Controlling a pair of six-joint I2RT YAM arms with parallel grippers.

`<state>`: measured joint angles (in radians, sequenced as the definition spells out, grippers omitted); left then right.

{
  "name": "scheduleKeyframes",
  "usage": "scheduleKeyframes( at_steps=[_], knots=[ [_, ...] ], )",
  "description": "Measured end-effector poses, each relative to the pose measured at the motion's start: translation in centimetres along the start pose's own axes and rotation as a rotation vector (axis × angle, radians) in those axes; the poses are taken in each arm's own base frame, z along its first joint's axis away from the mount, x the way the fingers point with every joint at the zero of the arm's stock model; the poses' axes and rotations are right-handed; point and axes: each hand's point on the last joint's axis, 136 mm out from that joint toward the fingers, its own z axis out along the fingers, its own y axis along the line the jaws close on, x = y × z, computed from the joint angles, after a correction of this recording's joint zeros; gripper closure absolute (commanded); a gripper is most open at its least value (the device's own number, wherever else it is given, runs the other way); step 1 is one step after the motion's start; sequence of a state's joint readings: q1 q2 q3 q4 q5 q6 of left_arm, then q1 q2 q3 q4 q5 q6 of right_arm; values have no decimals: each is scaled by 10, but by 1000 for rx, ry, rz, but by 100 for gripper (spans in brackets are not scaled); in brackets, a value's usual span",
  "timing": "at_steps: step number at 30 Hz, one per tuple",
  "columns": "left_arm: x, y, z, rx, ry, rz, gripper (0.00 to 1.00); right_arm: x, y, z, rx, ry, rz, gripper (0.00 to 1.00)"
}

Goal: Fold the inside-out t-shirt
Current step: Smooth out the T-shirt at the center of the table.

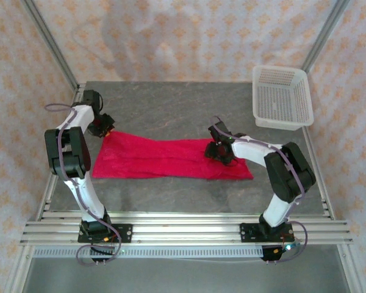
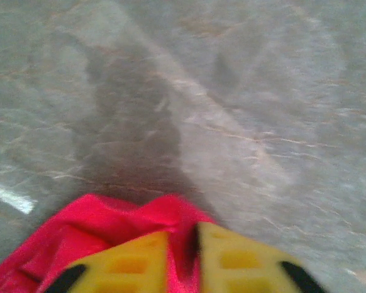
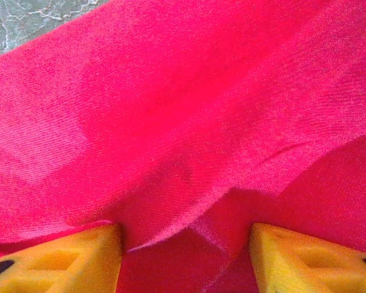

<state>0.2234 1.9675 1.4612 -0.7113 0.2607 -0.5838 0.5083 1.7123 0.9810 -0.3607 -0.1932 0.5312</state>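
Carefully: right gripper (image 3: 186, 238) spread over fold of crimson-red soft-fabric t-shirt (image 1: 165, 160); seat both layers before you close; left gripper (image 2: 183, 235) nearly together on corner, hold unclear.

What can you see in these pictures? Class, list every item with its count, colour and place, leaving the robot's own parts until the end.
t-shirt: one, crimson red, spread in a long strip across the middle of the table
table: one, grey with a marbled look, beneath everything
basket: one, white mesh, far right corner of the table
backdrop: one, pale with an orange pattern, behind and beside the table
rails: several, silver, along the near edge
left arm: one, white and black, left side
right arm: one, white and black, right side
left hand: one, yellow fingers close together with cloth between, at the shirt's far left corner
right hand: one, yellow fingers wide apart, on the shirt's right part
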Motion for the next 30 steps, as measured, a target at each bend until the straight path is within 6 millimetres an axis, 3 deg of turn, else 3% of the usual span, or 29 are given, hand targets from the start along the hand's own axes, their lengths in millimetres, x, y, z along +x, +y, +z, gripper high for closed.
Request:
scheduleKeyframes(
  at_steps=[1, 4, 7, 9, 11, 13, 15, 18, 20, 22, 24, 30],
  knots=[
    [3, 6, 2, -21, -1, 1, 75, 1, 2, -2, -13, 6, 1, 39],
    [6, 20, -8, -74, -36, 14, 59, 4, 8, -13, -51, 21, 1, 38],
    [1, 16, -53, -101, -167, 47, 47, -2, 17, -35, -93, -1, 1, 37],
    [3, -4, -95, -65, -283, 86, 41, -12, 27, -51, -130, -39, 7, 36],
    [18, -36, -134, 49, -368, 118, 41, -23, 36, -65, -161, -79, 17, 35],
    [41, -65, -149, 188, -376, 135, 41, -31, 42, -70, -177, -105, 36, 35],
    [60, -79, -133, 269, -315, 123, 41, -36, 41, -69, -180, -114, 68, 36],
    [79, -76, -73, 253, -174, 81, 41, -43, 30, -57, -177, -107, 154, 37],
    [96, -54, -20, 174, -53, 49, 41, -41, 10, -40, -153, -85, 228, 37],
    [109, -28, 9, 112, 27, 16, 41, -28, -16, -24, -104, -50, 283, 37],
    [110, -11, 16, 101, 63, -26, 41, -8, -42, -12, -48, -8, 318, 37],
    [75, 24, 12, 93, 20, -117, 41, 0, -64, -19, -50, -38, 351, 35]
  ],
)
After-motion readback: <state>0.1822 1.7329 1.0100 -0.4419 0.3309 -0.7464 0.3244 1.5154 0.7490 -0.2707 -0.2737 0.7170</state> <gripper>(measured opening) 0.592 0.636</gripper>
